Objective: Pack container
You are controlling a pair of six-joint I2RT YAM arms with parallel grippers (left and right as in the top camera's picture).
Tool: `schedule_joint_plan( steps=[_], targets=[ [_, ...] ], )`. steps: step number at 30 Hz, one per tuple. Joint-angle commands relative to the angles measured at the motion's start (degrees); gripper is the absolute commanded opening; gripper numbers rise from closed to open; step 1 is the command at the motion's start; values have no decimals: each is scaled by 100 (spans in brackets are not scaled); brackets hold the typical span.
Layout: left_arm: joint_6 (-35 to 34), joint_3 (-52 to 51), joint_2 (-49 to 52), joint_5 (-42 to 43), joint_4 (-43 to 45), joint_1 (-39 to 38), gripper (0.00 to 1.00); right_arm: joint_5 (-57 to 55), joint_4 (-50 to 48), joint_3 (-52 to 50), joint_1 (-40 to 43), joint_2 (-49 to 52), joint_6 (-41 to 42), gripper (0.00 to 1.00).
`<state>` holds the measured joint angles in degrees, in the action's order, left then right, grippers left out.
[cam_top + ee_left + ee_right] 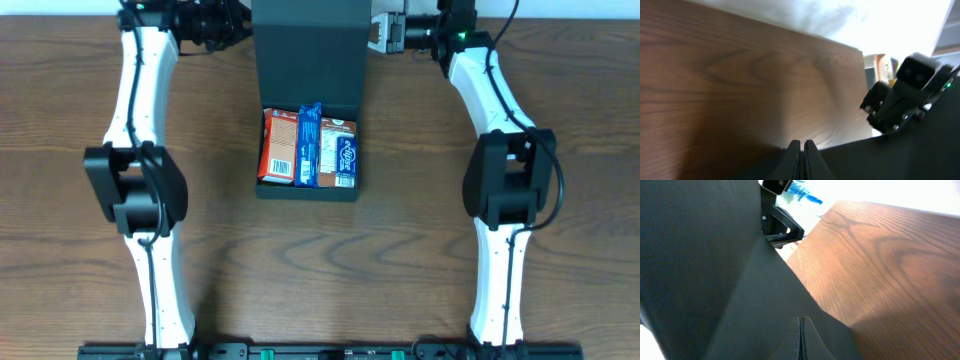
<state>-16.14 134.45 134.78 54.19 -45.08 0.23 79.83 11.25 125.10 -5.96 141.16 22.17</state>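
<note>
Presently, we see the left gripper (800, 150) and the right gripper (800, 330), each with fingertips pressed together and nothing visible between them, flanking the open flap lid (307, 50) of the matte dark green-black rectangular cardboard container (306, 192) at the far middle of the brown wooden table (400, 260). We judge the filling largely done, since three snack packets (309, 146) lie side by side inside; closing the lid remains.

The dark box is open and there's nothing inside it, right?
Not quite. The box is open, but it isn't empty: snack packets lie side by side inside it. The overhead view shows this.
</note>
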Motion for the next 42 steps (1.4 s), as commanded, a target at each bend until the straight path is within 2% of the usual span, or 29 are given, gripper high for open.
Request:
schedule_joint_plan(
  steps=[1, 9, 12, 18, 28, 32, 34, 38, 42],
  targets=[
    [870, 157, -382, -516, -313, -68, 6, 236, -33, 144, -127, -614, 50, 2],
    [1878, 157, -828, -1178, -1403, -227, 6, 828, -31, 144, -280, -1038, 52, 2],
    [2149, 157, -953, -1482, -1725, -251, 6, 728, -37, 144, -304, -1082, 52, 2],
    [2618, 157, -1180, -1587, -2070, -251, 6, 35, -37, 144, -297, -1141, 48, 2],
    [2988, 157, -1515, -1952, -2378, -251, 6, -118, -337, 144, -343, -1241, 50, 2],
    [2983, 157, -1526, -1971, -2374, -260, 6, -1322, -339, 144, -275, -1351, -9, 2],
    [2983, 155, -1508, -1971, -2409, -295, 6, -2286, -125, 144, -269, -1364, -181, 2],
    [2994, 136, -1508, -2037, -2507, -518, 6, -5084, 935, 144, -354, -1366, -511, 2],
    [3346, -81, -1486, -2811, -2774, -916, 6, -6360, 2059, 146, -461, -1528, -815, 1]
  ],
)
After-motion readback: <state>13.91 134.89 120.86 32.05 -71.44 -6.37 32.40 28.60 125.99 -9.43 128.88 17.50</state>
